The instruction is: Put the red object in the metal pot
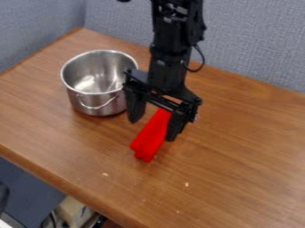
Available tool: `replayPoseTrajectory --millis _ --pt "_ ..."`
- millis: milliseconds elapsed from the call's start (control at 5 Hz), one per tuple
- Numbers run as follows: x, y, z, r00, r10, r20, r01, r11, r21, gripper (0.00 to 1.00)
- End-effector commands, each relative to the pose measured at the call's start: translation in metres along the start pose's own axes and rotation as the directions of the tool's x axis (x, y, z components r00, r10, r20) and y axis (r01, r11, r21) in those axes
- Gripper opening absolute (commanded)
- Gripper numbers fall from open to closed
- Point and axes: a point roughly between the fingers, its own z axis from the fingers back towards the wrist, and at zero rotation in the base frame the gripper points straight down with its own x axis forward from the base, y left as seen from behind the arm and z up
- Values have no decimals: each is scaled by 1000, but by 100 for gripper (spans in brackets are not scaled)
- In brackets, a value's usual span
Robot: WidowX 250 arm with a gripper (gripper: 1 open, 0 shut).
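The red object [150, 140], a long bright red block, lies on the wooden table [238, 169] to the right of and in front of the metal pot. The metal pot [98, 80] is round and shiny, stands upright at the left, and shows nothing inside. My gripper [159, 122] hangs straight down over the far half of the red block, open, with one black finger on each side of it. The fingers hide the block's far end. I cannot tell whether the fingertips touch the table.
The table's front edge runs diagonally from the left down to the lower right. A grey wall stands behind the table. Bare wood lies to the right of the block and in front of the pot.
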Motion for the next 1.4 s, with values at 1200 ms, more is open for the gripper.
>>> replayPoseTrajectory --millis 1200 --pt "24 22 -36 998 -38 50 39 999 -17 100"
